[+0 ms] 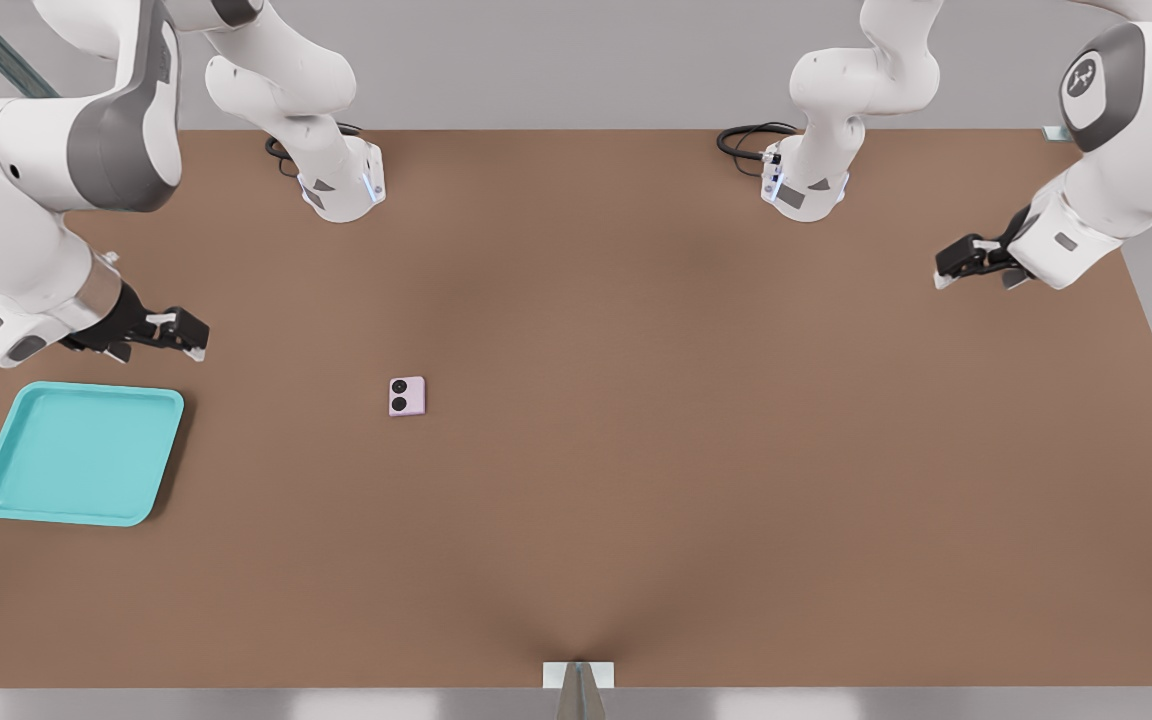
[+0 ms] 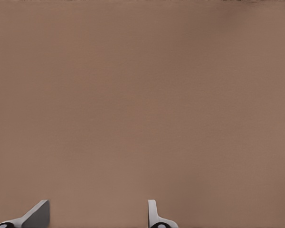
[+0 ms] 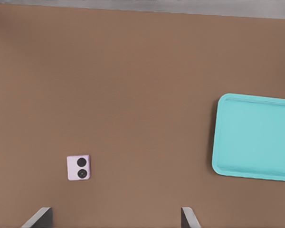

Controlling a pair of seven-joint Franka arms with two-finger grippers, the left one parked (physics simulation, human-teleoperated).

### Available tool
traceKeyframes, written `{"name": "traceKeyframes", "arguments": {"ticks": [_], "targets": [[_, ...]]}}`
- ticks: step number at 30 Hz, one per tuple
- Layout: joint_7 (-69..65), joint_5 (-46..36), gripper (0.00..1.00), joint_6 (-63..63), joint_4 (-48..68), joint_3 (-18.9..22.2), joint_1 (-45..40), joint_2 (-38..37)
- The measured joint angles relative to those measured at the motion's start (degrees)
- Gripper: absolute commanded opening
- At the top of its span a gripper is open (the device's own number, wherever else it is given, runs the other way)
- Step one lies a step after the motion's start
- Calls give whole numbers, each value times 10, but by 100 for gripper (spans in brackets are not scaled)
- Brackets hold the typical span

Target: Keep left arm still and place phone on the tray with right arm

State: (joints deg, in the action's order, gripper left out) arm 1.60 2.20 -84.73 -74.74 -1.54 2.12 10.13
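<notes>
Front view: gripper (image 1: 198, 335) hovers beyond the tray (image 1: 6, 500), fingers (image 3: 189, 218) spread, empty. Phone (image 1: 407, 396) lies flat on tabletop (image 1: 696, 420), well apart. Risk: thin, low body slips from the pinch.

No readable text, numbers or brand names anywhere. Only sign: small white logo on round grey elbow cap (image 1: 1082, 78), arm by table's far corner at front view's right; its shape could not be made out. Phone (image 1: 407, 396), tray (image 1: 79, 453), gripper (image 1: 179, 333) carried no markings.
</notes>
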Motion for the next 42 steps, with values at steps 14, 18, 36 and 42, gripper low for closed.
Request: {"name": "traceKeyframes", "arguments": {"ticks": [14, 18, 36, 42], "targets": [[93, 8, 100, -252, -300, -51, 89, 72], [153, 8, 100, -338, -365, -87, 91, 82], [299, 12, 100, -610, -506, -99, 67, 155], [301, 12, 100, -642, -512, -99, 66, 163]]}}
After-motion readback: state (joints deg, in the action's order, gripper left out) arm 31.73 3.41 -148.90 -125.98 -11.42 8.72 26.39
